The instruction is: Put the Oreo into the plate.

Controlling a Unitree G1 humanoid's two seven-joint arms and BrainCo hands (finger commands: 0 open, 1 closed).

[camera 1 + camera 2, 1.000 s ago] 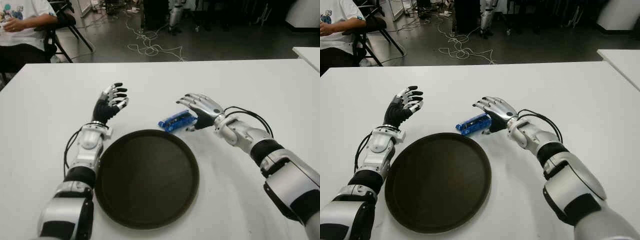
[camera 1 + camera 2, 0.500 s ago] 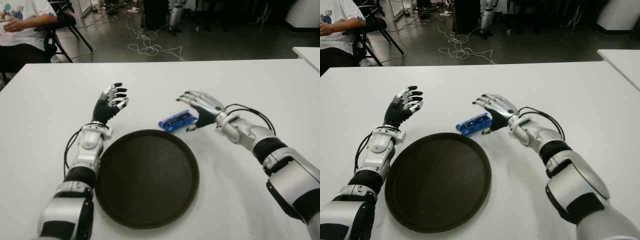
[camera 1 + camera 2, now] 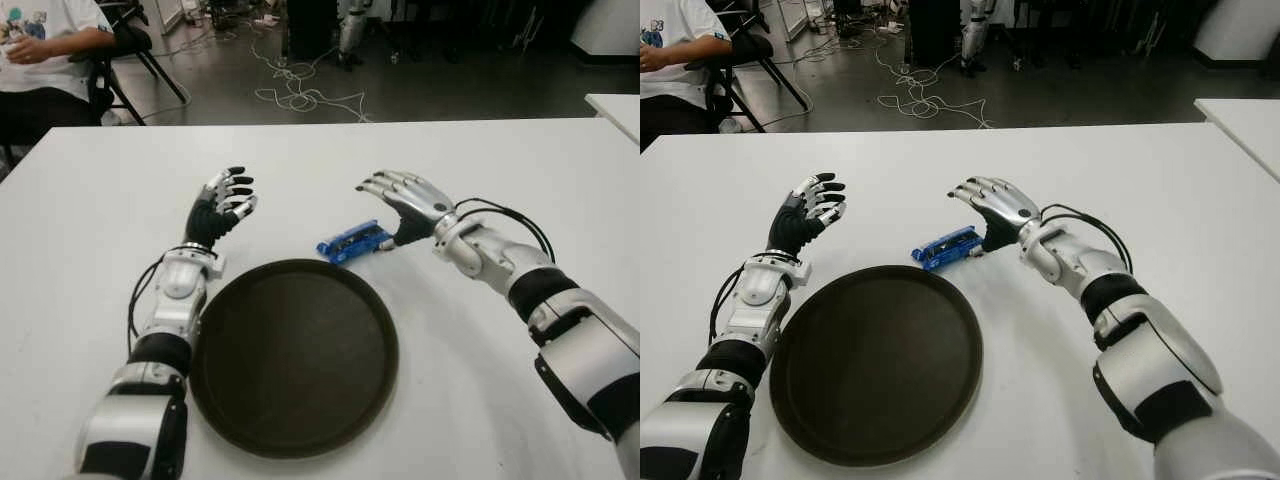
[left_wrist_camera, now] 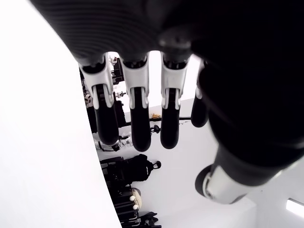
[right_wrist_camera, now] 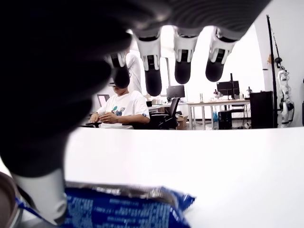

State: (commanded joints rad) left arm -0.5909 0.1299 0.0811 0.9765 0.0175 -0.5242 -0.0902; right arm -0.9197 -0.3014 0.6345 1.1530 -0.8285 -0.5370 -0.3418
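Beside the plate (image 3: 293, 357), the right hand (image 3: 408, 203) hovers spread and empty over the Oreo pack (image 3: 354, 241); closing off-centre could nudge it away

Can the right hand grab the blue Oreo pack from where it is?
Probably yes. The right hand hovers open just beside and above the Oreo pack, which lies on the table next to the plate. Nothing shows between them.

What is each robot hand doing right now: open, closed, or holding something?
Left robot hand: open, holding nothing, raised left of the plate.
Right robot hand: open, holding nothing, just right of the Oreo pack on the table.
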